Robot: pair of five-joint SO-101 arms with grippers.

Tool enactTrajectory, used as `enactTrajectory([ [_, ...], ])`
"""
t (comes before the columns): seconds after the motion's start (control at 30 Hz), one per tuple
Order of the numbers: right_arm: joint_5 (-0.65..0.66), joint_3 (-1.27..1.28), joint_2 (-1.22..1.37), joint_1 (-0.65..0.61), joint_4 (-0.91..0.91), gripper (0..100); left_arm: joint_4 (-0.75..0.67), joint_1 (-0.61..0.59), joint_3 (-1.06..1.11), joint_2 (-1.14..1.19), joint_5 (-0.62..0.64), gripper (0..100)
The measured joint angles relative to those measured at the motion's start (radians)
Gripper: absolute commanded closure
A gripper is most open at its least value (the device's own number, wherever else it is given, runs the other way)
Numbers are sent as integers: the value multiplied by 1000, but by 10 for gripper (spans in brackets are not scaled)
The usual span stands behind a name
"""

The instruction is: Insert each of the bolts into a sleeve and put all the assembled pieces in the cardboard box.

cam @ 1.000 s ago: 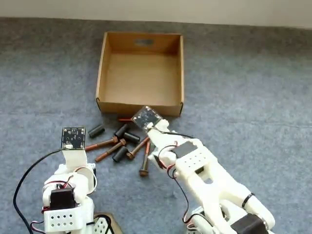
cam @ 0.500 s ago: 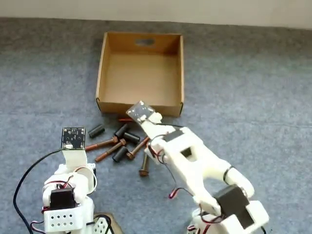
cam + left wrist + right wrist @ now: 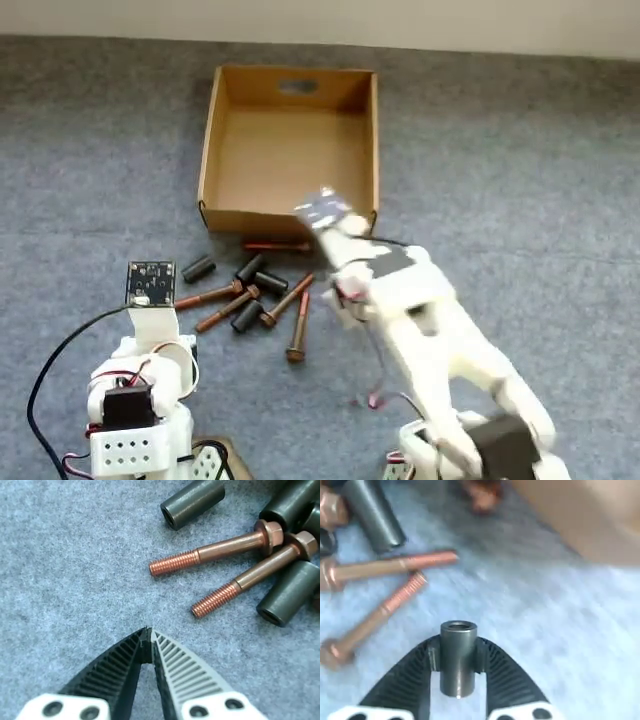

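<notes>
Several copper bolts [image 3: 298,325] and dark sleeves [image 3: 198,268] lie in a loose pile in front of the cardboard box [image 3: 209,150]. My right gripper [image 3: 457,642] is shut on a dark sleeve [image 3: 457,660], held above the carpet with its open end facing outward. The right arm [image 3: 400,290] hangs by the box's front right corner. Two bolts [image 3: 390,567] lie beyond the held sleeve. My left gripper [image 3: 148,632] is shut on nothing, low over bare carpet. Two bolts [image 3: 215,552] and several sleeves [image 3: 192,500] lie just ahead of it.
The box stands open with its front wall [image 3: 585,515] close to the right gripper. One more bolt [image 3: 275,245] lies against that wall. Grey carpet [image 3: 520,180] stretches free to the right of the box and the pile.
The right arm has barely moved, but its gripper has closed on the sleeve. The left arm has kept still.
</notes>
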Motion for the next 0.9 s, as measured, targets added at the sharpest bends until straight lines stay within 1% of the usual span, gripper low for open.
enactTrajectory([
  [0.13, 0, 89, -155, 138, 34, 992, 0, 0, 0, 0, 0, 992],
  [0.23, 0, 155, -153, 190, 38, 992, 0, 0, 0, 0, 0, 992],
  [0.37, 0, 163, -54, 249, 40, 987, 0, 0, 0, 0, 0, 992],
  [0.53, 0, 95, 153, 258, 40, 896, 0, 0, 0, 0, 0, 992],
  [0.63, 0, 68, 219, 256, 46, 888, 0, 0, 0, 0, 0, 992],
  [0.77, 2, 66, 222, 256, 48, 888, 0, 0, 0, 0, 0, 992],
  [0.9, 17, 66, 157, 256, 92, 887, 0, 0, 0, 0, 0, 992],
])
